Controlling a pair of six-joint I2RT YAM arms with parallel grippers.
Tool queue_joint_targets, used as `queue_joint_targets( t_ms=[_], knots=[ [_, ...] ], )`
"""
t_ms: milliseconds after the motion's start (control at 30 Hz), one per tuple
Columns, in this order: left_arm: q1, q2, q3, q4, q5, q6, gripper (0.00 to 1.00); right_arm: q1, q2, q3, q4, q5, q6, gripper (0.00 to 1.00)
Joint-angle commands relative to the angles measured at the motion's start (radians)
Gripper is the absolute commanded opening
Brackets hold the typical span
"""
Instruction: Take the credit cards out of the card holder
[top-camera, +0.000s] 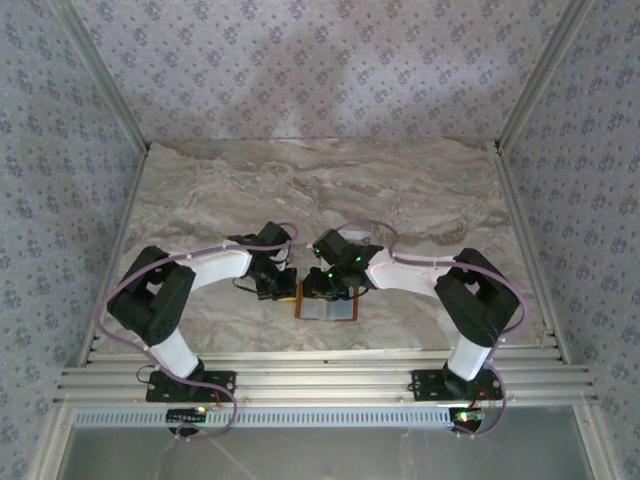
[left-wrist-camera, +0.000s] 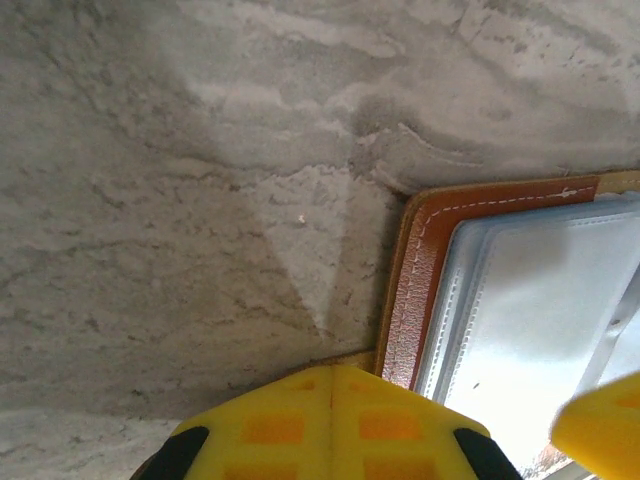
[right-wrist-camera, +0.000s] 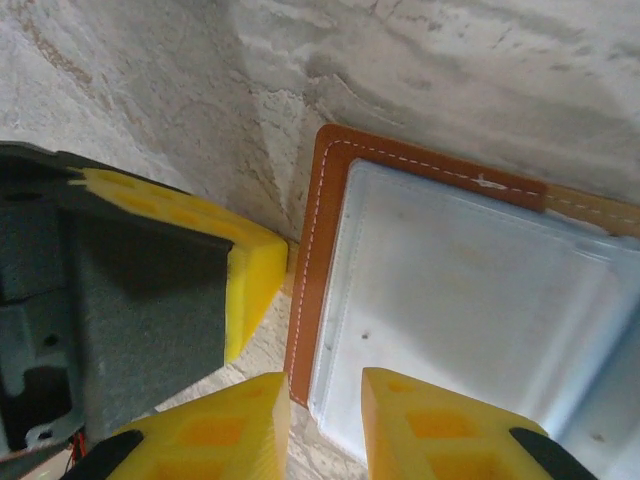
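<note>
You're in a robot test cell, a lab rig: floral wallpaper panels (top-camera: 300, 60) wall in a marble-patterned tabletop (top-camera: 300, 180), aluminium frame posts (top-camera: 108, 85) run up the corners, and the left arm (top-camera: 215, 265) and right arm (top-camera: 410, 270) are bolted to aluminium rails (top-camera: 320, 378) along the near edge.

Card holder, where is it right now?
In the top view the card holder lies open near the middle of the front edge of the table, the left tool beside its left edge and the right tool over it.
</note>
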Motion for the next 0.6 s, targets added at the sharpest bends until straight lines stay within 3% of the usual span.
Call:
queue_joint_targets(
  t_ms=[0,267,567],
  knots=[
    [0.003,0.006,-0.036,-0.001,-0.011,-0.01,0.06,0.014,0.032,0.032,0.037,-0.013,0.038,0.26],
    [0.003,0.011,-0.033,-0.001,-0.006,-0.01,0.06,0.031,0.075,0.027,0.034,-0.001,0.049,0.25],
    [0.002,0.006,-0.034,-0.009,-0.017,-0.01,0.06,0.032,0.031,0.023,-0.124,0.097,0.011,0.26]
  ],
)
